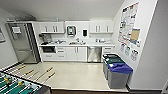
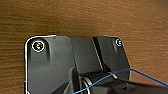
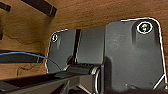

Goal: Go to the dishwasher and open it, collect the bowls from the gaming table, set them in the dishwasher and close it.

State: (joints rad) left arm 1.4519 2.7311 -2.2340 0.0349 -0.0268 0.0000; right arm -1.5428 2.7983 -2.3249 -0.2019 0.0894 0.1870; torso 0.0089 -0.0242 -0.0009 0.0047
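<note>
head view: dishwasher [image 1: 94, 54] shut, small and blurry; wrist views leave gripper openings untellable.

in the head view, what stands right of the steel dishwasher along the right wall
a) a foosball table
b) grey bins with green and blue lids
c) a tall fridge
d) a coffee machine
b: the grey bins with green and blue lids stand against the right wall, just right of the closed dishwasher set into the white cabinets.
</note>
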